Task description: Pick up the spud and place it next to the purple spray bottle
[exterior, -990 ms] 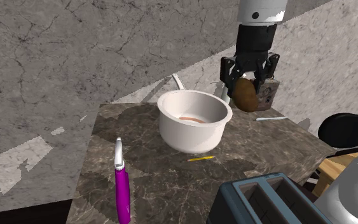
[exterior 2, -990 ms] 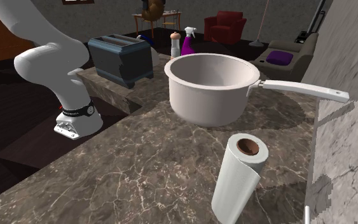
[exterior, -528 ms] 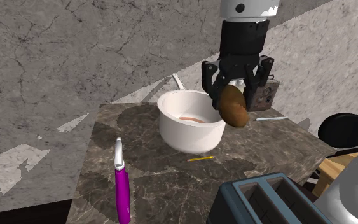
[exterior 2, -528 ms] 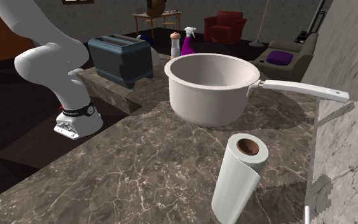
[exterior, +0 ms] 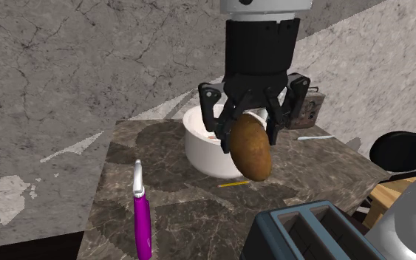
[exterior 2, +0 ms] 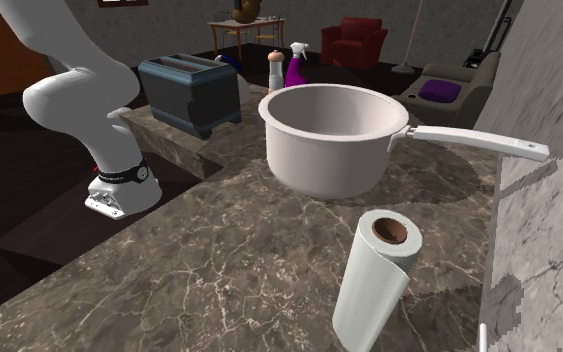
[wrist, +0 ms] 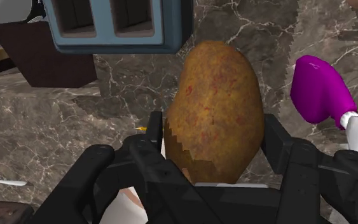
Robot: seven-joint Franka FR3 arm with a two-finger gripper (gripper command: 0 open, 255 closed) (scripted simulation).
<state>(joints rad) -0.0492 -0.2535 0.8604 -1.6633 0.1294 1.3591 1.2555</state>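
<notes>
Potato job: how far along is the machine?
Done: the pickup; the pincer is shut on the potato, held above the counter near the white pot. In hand: carrying it. Left: setting it down beside the purple spray bottle.

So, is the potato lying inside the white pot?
No, the gripper clasps the potato in the air, outside the pot.
</notes>
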